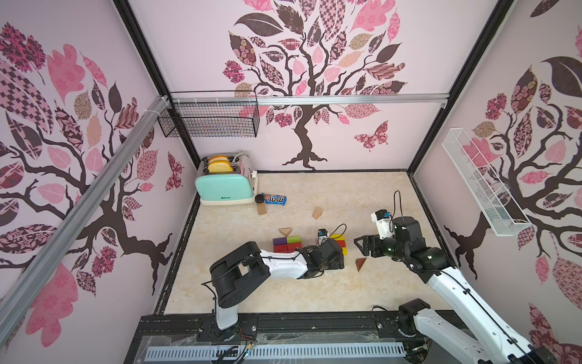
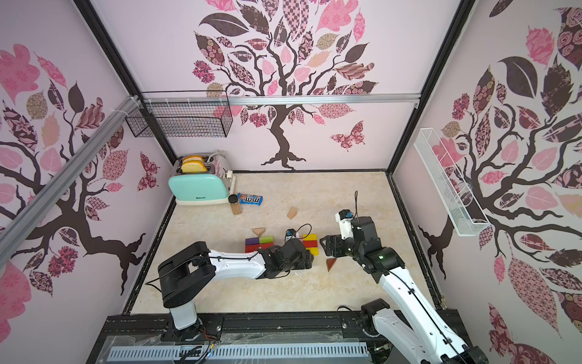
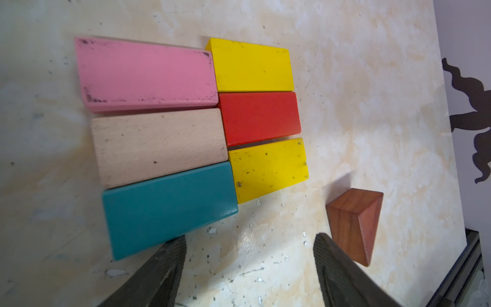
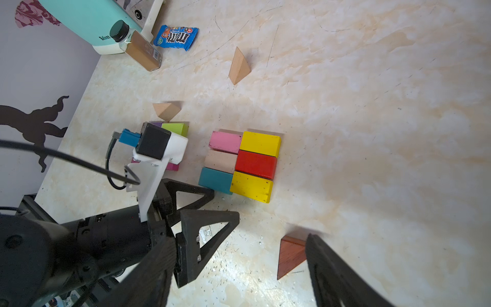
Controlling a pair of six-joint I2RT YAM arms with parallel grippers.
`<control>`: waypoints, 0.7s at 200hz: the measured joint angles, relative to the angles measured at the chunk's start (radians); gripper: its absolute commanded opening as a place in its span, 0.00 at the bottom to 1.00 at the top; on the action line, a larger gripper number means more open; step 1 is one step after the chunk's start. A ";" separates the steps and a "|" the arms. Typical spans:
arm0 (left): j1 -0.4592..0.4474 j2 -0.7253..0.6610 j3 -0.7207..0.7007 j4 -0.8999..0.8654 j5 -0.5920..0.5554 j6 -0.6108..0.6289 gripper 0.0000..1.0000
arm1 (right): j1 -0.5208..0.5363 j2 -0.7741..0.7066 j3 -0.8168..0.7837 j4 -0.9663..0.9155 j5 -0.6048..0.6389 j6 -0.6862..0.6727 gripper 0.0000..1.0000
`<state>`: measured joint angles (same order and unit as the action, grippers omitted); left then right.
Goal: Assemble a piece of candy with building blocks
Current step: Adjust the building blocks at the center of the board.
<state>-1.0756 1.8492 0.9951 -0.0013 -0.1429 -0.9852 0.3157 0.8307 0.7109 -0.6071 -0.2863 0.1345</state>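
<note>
**Both jaws wide, blocks in two groups**

The marble tabletop (image 1: 362,195) carries a mint toaster (image 1: 225,186) at its far corner. The left arm (image 1: 283,264) reaches over the middle. The left jaws stand wide apart above bare surface and hold nothing. The right arm (image 1: 441,271) comes in from the other side, and the right jaws are also wide and empty.

A set of six blocks (image 4: 240,164) (pink, tan, teal, yellow, red, yellow) lies flat, with the pieces touching in two columns. The second group (image 1: 287,244) (purple, green, magenta, red) lies apart from it. The brown triangle (image 3: 354,226) lies alone near both jaws. One tan triangle (image 1: 285,232) is just beside the second group, and the other tan triangle (image 1: 317,212) is farther off.
</note>
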 measured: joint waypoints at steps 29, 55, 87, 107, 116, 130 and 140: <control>0.002 0.000 0.000 0.002 0.002 0.000 0.80 | 0.000 0.000 0.000 0.000 0.000 0.000 0.80; 0.003 0.000 0.000 0.003 0.002 0.002 0.80 | 0.000 0.000 0.000 0.000 0.000 0.000 0.80; 0.005 -0.014 -0.002 -0.022 0.010 0.018 0.80 | 0.000 -0.001 0.000 -0.001 0.003 0.000 0.81; 0.005 -0.097 -0.032 -0.103 0.009 0.028 0.81 | 0.000 -0.008 0.000 -0.006 0.012 0.000 0.82; 0.006 -0.158 -0.043 -0.153 -0.002 0.037 0.82 | 0.000 -0.012 0.000 -0.006 0.018 0.000 0.83; 0.018 -0.268 -0.033 -0.235 -0.015 0.066 0.90 | 0.000 -0.014 0.000 -0.006 0.023 0.000 0.84; 0.049 -0.322 -0.002 -0.286 -0.010 0.105 0.98 | 0.000 -0.012 0.000 -0.006 0.026 0.002 0.85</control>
<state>-1.0267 1.5272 0.9936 -0.2874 -0.1524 -0.8806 0.3157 0.8188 0.7109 -0.6128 -0.2604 0.1360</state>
